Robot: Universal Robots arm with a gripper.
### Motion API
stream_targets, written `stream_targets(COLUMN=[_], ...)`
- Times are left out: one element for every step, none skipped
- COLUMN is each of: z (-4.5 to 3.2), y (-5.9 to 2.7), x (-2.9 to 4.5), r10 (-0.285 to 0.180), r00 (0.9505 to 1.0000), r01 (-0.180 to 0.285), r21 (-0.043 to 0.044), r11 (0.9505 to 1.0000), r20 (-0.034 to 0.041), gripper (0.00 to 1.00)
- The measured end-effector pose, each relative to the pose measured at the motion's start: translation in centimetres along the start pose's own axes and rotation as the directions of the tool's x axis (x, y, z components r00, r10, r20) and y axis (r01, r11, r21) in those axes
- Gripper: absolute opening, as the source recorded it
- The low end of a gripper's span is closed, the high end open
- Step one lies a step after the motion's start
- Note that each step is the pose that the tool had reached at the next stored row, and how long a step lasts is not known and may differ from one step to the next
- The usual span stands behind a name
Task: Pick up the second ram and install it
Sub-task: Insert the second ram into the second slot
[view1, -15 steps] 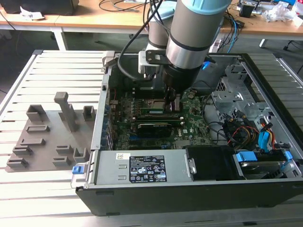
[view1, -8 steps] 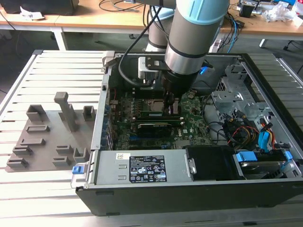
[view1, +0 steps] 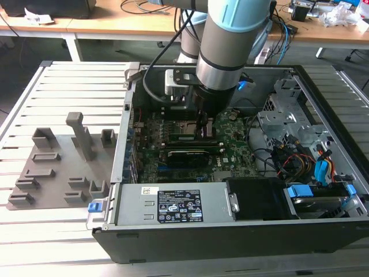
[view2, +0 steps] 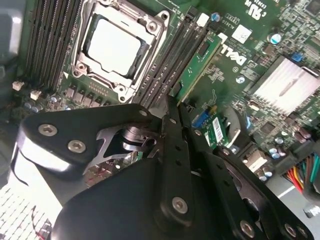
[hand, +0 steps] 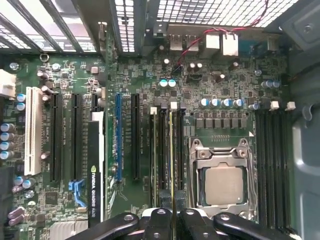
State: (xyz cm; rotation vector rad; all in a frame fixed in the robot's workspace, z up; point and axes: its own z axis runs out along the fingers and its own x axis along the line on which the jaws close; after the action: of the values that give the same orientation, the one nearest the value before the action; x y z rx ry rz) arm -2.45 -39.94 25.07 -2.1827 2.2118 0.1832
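So the gripper (view2: 172, 107) is down inside the open PC case (view1: 323, 98), fingers pinched nearly together on the second ram (view2: 196, 64), which stands on edge in a slot right beside the CPU socket (view2: 116, 46).

Arm (view1: 230, 40) reaching straight down, fingers (view2: 172, 125) nearly closed

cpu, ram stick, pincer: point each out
cpu (hand: 223, 185), first wrist view, middle of its metal lid
ram stick (view2: 196, 65), second wrist view, its green face
pincer (view2: 172, 107), second wrist view, between its fingertips
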Motion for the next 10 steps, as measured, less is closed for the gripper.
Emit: stream_targets(z=[0.17,0.52,0.83,0.94,1.05,1.20,1.34,1.55,1.69,1.72], y=[0.01,-0.01,0.01,0.02,0.04,0.09,0.12,0.12,0.12,0.13], x=[-0.01,-0.06,-0.11,-0.13,-0.16,-0.18,-0.18,-0.22,-0.31,-0.32], r10=[0.000,0.001,0.004,0.005,0.006,0.007,0.007,0.007,0.007,0.007], r00=[1.0000,1.0000,1.0000,1.0000,1.0000,1.0000,1.0000,1.0000,1.0000,1.0000], r01=[0.000,-0.001,-0.004,-0.005,-0.006,-0.007,-0.007,-0.007,-0.007,-0.007], r21=[-0.0001,0.0000,0.0003,0.0005,0.0006,0.0007,0.0007,0.0006,0.0006,0.0006], r11=[1.0000,1.0000,1.0000,1.0000,1.0000,1.0000,1.0000,1.0000,1.0000,1.0000], r20=[-0.0001,0.0000,0.0003,0.0003,0.0005,0.0004,0.0004,0.0004,0.0003,0.0008], gripper=[0.13,0.13,0.13,0.13,0.13,0.13,0.13,0.13,0.13,0.13])
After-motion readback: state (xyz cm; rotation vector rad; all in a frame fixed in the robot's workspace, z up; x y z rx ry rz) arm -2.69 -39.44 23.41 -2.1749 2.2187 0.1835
